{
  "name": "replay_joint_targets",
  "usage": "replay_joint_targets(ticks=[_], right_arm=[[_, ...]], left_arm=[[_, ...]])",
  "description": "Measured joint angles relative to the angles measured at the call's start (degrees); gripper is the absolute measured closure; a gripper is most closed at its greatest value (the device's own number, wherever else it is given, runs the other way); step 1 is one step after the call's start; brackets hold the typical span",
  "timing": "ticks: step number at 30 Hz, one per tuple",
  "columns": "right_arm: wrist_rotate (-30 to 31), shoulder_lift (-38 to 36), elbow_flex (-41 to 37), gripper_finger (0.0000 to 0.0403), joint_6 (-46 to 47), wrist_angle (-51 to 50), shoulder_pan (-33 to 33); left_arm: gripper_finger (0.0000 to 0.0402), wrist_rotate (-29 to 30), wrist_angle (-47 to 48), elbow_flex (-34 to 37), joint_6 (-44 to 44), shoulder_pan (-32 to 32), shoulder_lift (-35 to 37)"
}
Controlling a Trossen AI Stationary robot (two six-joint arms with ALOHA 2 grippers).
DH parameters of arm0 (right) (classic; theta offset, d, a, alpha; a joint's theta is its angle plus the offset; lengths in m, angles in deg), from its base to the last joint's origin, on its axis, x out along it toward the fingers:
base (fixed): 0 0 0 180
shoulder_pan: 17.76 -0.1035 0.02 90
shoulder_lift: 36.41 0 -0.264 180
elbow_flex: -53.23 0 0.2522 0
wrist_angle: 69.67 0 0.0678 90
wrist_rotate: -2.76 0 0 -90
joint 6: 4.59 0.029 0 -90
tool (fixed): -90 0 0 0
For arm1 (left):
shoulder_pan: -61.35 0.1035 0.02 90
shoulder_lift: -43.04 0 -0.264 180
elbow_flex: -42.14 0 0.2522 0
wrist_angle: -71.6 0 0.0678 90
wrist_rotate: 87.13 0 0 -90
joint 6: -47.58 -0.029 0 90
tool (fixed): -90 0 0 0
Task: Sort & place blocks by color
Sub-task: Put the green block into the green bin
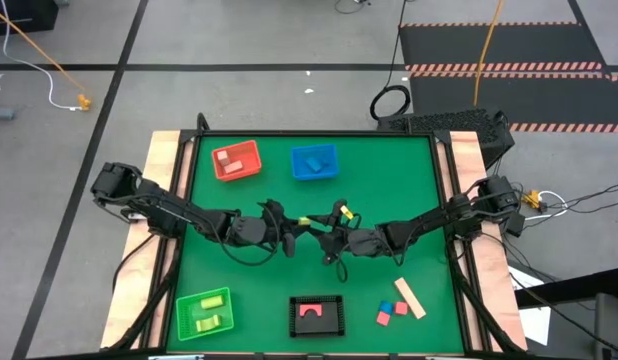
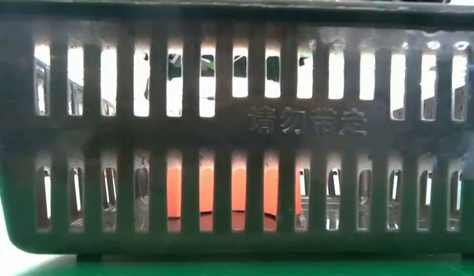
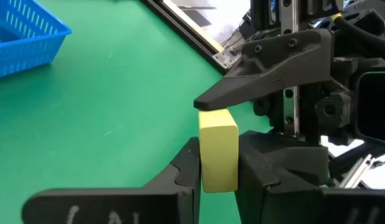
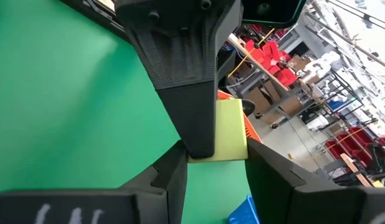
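Observation:
A yellow-green block is held above the middle of the green mat, between both grippers. It shows as a small yellow spot in the high view. My left gripper comes in from the table's left and my right gripper from its right; their tips meet at the block. Both are shut on it. Each wrist view shows the other gripper's dark finger lying over one face of the block. My left gripper pinches the yellow-green block by two opposite side faces, between its two fingers, coming level from the table's left. The block is lifted clear of the mat. My right gripper pinches the same block between its fingers by the other pair of faces, level from the table's right. The left gripper's finger hides part of that hold.
A red basket and a blue basket stand at the far side. A green basket and a black basket stand near; the black one fills the low view. Red, blue and tan blocks lie near right.

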Motion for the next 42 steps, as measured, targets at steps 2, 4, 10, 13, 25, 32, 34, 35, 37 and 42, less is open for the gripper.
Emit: replay_joint_targets(ticks=[2,4,10,13,25,32,34,35,37,42], right_arm=[[-0.1,0.0,0.1,0.0278,0.5,-0.8,-0.3],[-0.2,-0.1,0.1,0.0278,2.2,-2.0,-0.5],[-1.1,-0.1,0.3,0.0269,8.7,-6.9,-0.6],[-1.2,-0.1,0.1,0.0244,12.8,-9.2,-0.9],[-1.1,-0.5,-0.2,0.0149,27.9,-21.5,-6.2],[-1.4,-4.5,-0.2,0.0156,50.1,-33.8,-12.8],[-3.8,-6.4,-0.2,0.0161,55.8,-36.4,-14.8],[-5.7,-7.5,-0.2,0.0163,58.7,-38.1,-15.8],[-10.3,-10.2,-0.2,0.0167,64.5,-41.0,-17.4],[-22.7,-17.0,-0.1,0.0176,79.0,-48.1,-19.7]], left_arm=[[0.0344,-0.3,0.0,0.0,0.0,0.0,0.0],[0.0344,-0.7,0.0,0.0,0.0,-0.1,0.0],[0.0344,-1.2,1.3,0.0,0.4,-0.4,-0.1],[0.0344,-0.7,1.0,0.0,0.1,-0.9,-0.1],[0.0344,-2.2,1.0,-0.1,2.8,-4.1,0.2],[0.0344,-19.0,0.7,-0.1,11.9,-10.7,0.3],[0.0344,-23.0,0.7,-0.1,15.2,-13.3,0.3],[0.0344,-24.5,0.6,-0.1,17.1,-14.6,0.3],[0.0344,-27.1,0.8,-0.1,21.6,-17.3,0.3],[0.0344,-28.2,5.3,-0.1,36.8,-23.2,0.8]])
